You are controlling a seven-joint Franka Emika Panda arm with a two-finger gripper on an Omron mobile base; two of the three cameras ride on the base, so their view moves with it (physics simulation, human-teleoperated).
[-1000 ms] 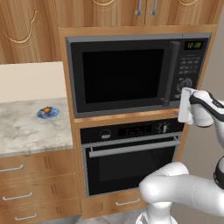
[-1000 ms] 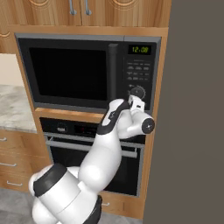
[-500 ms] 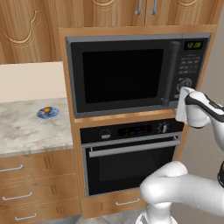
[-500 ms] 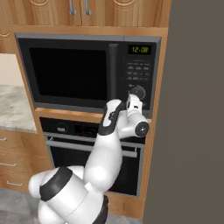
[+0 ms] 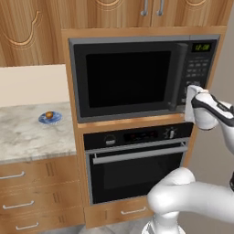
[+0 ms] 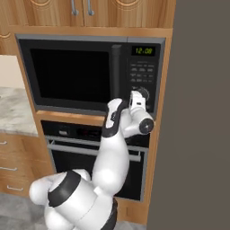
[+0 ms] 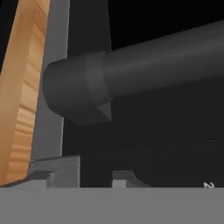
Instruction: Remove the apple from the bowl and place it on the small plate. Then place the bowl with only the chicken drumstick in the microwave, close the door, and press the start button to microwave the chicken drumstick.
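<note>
The microwave (image 5: 137,77) is built into the wood cabinet, and its door (image 5: 123,80) is shut. My gripper (image 5: 189,97) hovers at the panel's lower part, just right of the vertical bar handle (image 5: 181,75). From the right it sits beside the round dial (image 6: 143,93). In the hand view the handle's end (image 7: 83,92) looms close above my gripper (image 7: 94,176), whose fingertips stand a little apart with nothing between them. The apple (image 5: 49,114) rests on the small plate (image 5: 42,119) on the counter at left. The bowl and the chicken drumstick are hidden.
An oven (image 5: 137,169) with a horizontal bar handle (image 5: 137,153) sits right under the microwave. A marble counter (image 5: 27,137) over wooden drawers stretches to the left. A grey wall (image 6: 202,134) stands close on the right, and upper cabinets (image 5: 151,11) hang above.
The fingers have drawn closer together. The hand has edged slightly up toward the control panel. Door, plate and apple have not moved.
</note>
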